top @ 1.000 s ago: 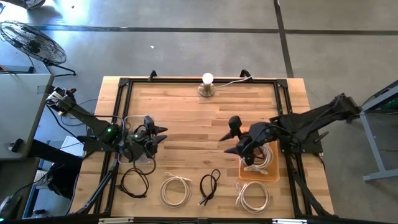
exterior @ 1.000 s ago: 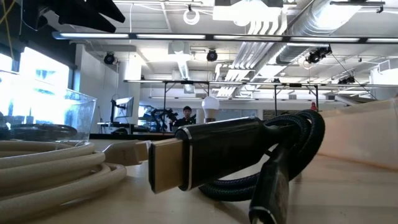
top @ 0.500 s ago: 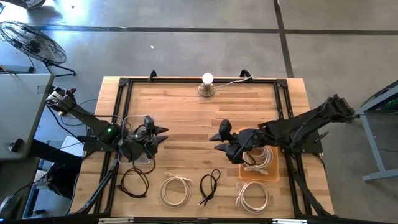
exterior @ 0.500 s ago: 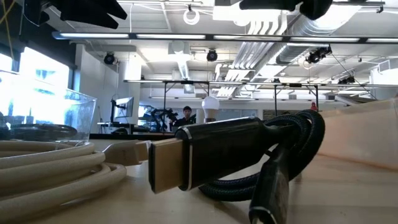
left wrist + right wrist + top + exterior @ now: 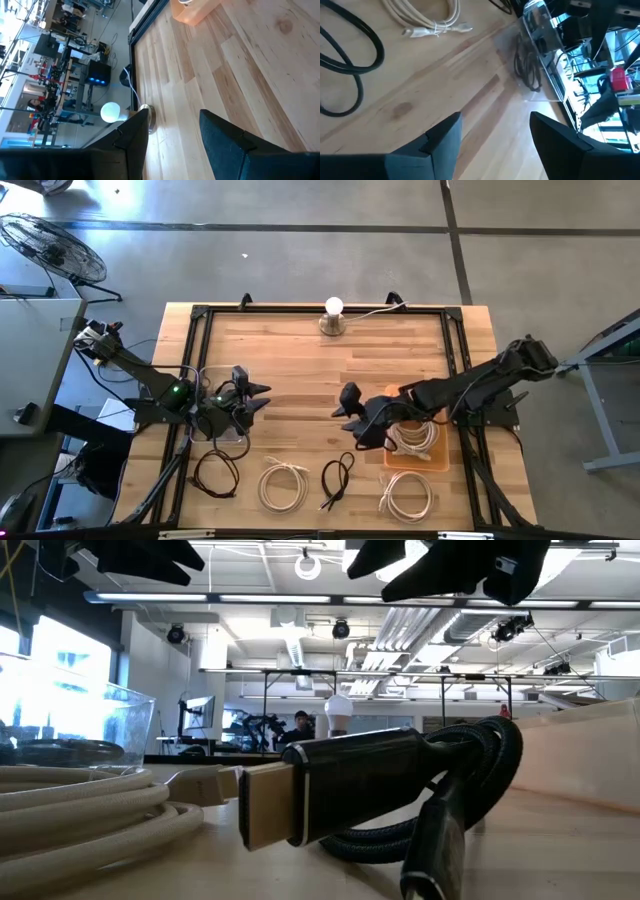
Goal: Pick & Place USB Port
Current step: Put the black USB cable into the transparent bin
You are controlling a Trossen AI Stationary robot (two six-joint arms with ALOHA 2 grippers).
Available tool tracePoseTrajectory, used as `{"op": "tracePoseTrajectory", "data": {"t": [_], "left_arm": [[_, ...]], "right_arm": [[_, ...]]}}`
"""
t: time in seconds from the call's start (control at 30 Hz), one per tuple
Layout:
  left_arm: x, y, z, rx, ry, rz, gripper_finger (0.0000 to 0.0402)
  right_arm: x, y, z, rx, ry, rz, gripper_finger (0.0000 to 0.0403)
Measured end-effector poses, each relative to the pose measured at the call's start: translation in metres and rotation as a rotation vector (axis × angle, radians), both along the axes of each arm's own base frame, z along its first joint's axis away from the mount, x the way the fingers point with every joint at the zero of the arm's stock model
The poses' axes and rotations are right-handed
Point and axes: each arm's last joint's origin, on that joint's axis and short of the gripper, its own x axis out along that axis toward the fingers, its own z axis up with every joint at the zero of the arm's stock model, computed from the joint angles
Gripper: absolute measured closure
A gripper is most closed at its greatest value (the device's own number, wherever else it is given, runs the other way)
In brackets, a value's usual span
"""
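Several coiled cables lie along the table's near edge: a black loop (image 5: 215,472), a white coil (image 5: 283,485), a black bundle (image 5: 338,477) with a gold-tipped plug (image 5: 275,802), and a white coil (image 5: 405,495). Another white cable lies in the orange tray (image 5: 437,455). My right gripper (image 5: 349,418) hangs open above the bare wood at mid-table, just far of the black bundle; its wrist view (image 5: 495,120) shows the white coil (image 5: 430,20) and the black bundle (image 5: 345,60). My left gripper (image 5: 262,398) waits open beside the clear container (image 5: 212,420).
A white bulb on a base (image 5: 333,315) stands at the far edge, its cord running right. A black frame (image 5: 200,360) borders the table's left, far and right sides. Bare wood (image 5: 300,390) lies between the two grippers.
My right gripper has moved toward the table's left edge and a little toward the near edge, from the orange tray's far left corner out to mid-table above the black bundle. It has stayed open. No cable has moved.
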Motion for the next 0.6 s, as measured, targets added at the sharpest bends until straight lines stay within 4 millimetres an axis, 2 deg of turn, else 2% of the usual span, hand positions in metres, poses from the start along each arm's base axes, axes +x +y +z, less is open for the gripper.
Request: {"op": "tracePoseTrajectory", "data": {"t": [0.1,0.23,0.4,0.6], "left_arm": [[0.0,0.0,0.0,-0.001,-0.001,0.0,0.0232],[0.0,0.0,0.0,-0.004,-0.003,0.001,0.0232],[0.0,0.0,0.0,-0.019,-0.009,0.008,0.0232],[0.0,0.0,-0.001,-0.02,-0.001,0.002,0.0232]], "right_arm": [[0.004,0.001,0.006,0.007,-0.003,-0.012,0.0176],[0.01,0.002,0.037,0.055,-0.029,-0.046,0.0176],[0.01,-0.007,0.079,0.107,-0.004,-0.1,0.0176],[0.007,-0.015,0.104,0.159,0.031,-0.048,0.0176]]}}
